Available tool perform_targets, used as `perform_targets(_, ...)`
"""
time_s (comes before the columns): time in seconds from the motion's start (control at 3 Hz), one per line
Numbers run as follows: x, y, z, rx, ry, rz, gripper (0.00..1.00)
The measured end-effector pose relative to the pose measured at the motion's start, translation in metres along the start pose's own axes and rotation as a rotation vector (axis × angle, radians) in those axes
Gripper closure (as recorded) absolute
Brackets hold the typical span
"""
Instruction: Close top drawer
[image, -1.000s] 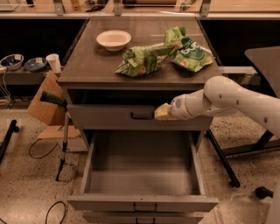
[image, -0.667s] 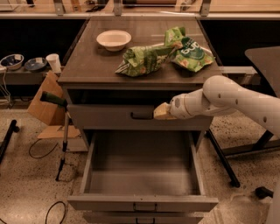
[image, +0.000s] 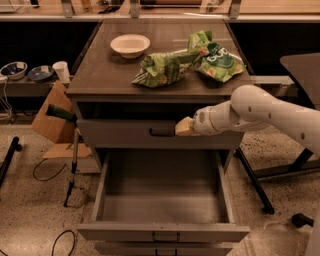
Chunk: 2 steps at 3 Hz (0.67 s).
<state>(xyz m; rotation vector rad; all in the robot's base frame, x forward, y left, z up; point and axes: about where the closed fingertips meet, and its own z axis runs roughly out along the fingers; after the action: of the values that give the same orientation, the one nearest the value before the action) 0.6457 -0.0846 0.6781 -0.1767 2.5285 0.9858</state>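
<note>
Under the bench's front edge, the top drawer stands slightly out. The gripper, fingers clenched on nothing, touches its front right of the handle. One bowl and two green bags lie on top.

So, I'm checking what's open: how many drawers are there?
3. The top drawer, with the gripper at its front; the middle drawer pulled far out; the lowest drawer beneath it.

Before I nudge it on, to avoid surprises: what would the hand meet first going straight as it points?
Probably the small dark bar handle on the flat front of the wide grey top drawer: the hand sits close beside it, pointing toward it, though depth is unclear.
</note>
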Motion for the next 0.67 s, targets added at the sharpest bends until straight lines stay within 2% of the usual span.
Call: perform_targets(0.67,0.021,-0.023,-0.032,0.031,0.022,-0.036,1.0)
